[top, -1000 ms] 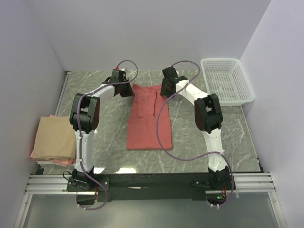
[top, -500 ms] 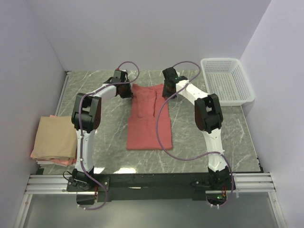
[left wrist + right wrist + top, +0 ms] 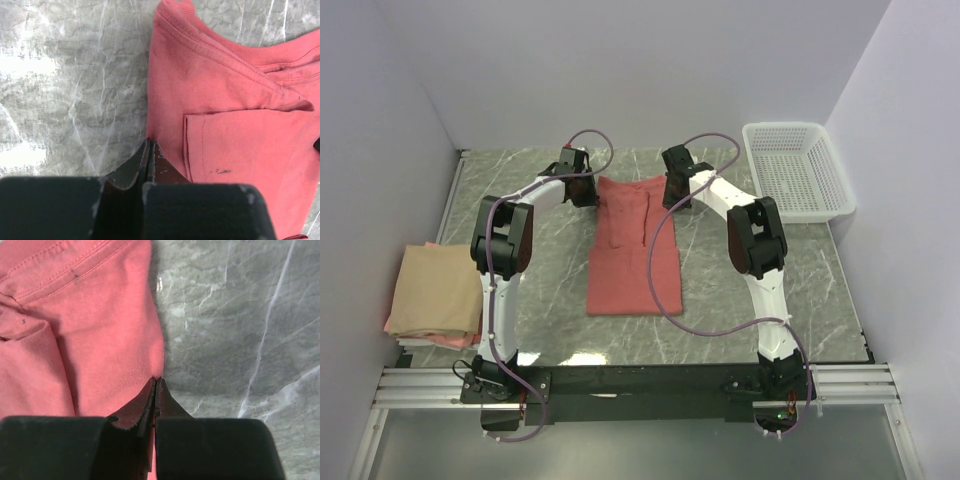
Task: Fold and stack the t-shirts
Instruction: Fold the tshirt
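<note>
The salmon-red t-shirt (image 3: 635, 260) lies flat mid-table as a long narrow strip, its collar end at the far side. My left gripper (image 3: 588, 192) sits at the shirt's far left edge. In the left wrist view its jaws (image 3: 149, 143) are shut, pinching the shirt's (image 3: 235, 125) side edge. My right gripper (image 3: 672, 190) sits at the far right edge. Its jaws (image 3: 156, 380) are shut on the cloth's (image 3: 90, 330) border, which puckers at the tips. A folded tan-beige t-shirt (image 3: 435, 288) rests on a pink t-shirt (image 3: 395, 325) at the table's left edge.
A white mesh basket (image 3: 798, 170) stands at the far right corner. Purple cables loop from both arms over the marble table (image 3: 550, 290); the right one crosses the shirt's right side. Walls close in on the left, back and right.
The right gripper's jaws have closed on the shirt's right edge. The left gripper stays shut at the left edge. The shirt has not moved.
</note>
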{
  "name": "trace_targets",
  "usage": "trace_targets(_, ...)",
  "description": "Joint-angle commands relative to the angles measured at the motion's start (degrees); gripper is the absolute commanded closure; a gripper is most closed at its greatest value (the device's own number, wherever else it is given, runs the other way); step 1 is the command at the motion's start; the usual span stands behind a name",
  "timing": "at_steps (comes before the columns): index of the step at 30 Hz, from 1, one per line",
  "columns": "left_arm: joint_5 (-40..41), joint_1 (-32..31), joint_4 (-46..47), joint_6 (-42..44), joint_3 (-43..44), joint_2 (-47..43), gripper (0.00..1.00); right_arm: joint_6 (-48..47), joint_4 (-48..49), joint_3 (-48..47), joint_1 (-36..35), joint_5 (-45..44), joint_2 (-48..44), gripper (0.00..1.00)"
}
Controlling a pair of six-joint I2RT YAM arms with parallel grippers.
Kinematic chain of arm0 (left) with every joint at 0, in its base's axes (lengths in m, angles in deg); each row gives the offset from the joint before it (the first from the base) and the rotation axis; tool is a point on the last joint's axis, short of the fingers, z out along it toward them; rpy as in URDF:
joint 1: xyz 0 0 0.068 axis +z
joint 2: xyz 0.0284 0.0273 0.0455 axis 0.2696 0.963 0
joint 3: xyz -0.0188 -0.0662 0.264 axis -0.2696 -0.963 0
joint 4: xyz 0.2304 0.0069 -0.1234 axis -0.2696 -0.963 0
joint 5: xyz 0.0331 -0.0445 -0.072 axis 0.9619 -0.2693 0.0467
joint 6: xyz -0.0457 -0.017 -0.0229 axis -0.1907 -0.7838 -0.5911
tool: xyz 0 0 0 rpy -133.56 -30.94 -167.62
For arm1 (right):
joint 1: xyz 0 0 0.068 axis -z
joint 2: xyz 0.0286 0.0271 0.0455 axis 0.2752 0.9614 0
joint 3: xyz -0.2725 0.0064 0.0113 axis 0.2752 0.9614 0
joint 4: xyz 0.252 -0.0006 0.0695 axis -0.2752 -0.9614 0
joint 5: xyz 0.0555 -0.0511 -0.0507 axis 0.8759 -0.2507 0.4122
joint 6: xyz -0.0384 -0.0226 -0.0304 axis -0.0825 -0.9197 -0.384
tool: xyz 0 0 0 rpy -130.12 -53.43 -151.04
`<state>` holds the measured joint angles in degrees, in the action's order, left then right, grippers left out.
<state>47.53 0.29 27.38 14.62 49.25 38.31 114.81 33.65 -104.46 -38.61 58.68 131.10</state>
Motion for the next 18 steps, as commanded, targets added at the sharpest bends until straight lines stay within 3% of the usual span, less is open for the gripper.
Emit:
trace_targets(1,1.89,0.24,-0.58,0.96,2.1,0.32,1.0,0.44,1.1,1.3,1.71,-0.99,-0.31,1.0)
trace_targets(9,1.1,0.5,0.12,0.34,1.93,-0.12,0.99,-0.17,0.66,0.16,1.98,0.24,-0.67,1.0)
trace_targets(10,0.75,0.5,-0.05,0.26,2.19,-0.21,0.95,-0.26,0.93,0.07,2.07,0.94,-0.84,0.95)
trace_targets(11,0.23,0.59,-0.14,0.34,2.97,-0.99,0.89,-0.35,1.36,0.42,1.98,2.34,-1.63,0.84)
trace_targets(12,-0.04,0.5,0.38,0.52,3.07,-1.52,0.77,-0.35,1.89,0.51,2.07,2.61,-2.33,0.78)
trace_targets(15,0.74,0.59,-0.58,-0.09,4.47,-4.33,0.55,-0.52,2.33,0.69,2.07,3.23,-5.14,0.54)
trace_targets(18,3.2,0.59,-2.6,-1.58,4.48,-8.46,0.46,0.09,1.98,1.47,2.33,4.63,-9.0,0.43)
